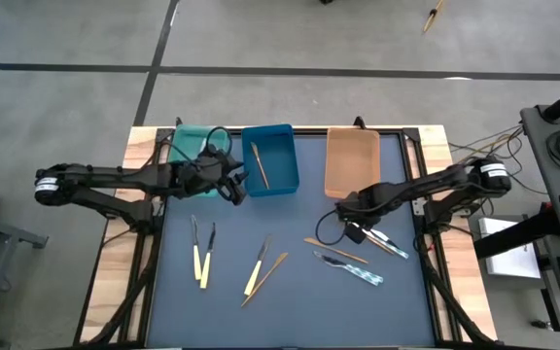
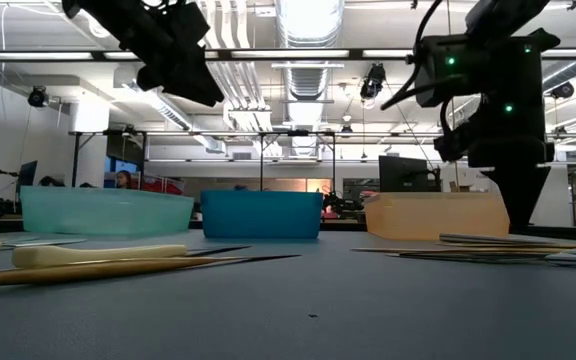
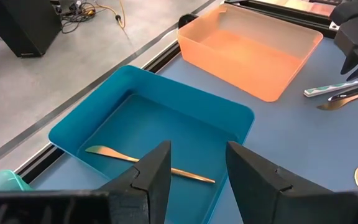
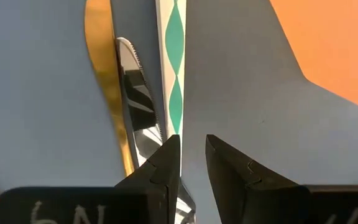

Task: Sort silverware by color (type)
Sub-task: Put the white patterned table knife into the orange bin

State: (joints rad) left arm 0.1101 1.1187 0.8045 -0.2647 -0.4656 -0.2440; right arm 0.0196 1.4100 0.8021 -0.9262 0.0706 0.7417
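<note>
Right hand low on bench near right edge, fingers narrowly parted astride patterned-handle knife. Left hand parted, empty, above blue tray holding wooden knife. Remaining silverware scattered toward front edge.

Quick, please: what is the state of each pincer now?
Left pincer: open, holding nothing, above the blue tray.
Right pincer: open, low over a patterned-handle knife.
</note>
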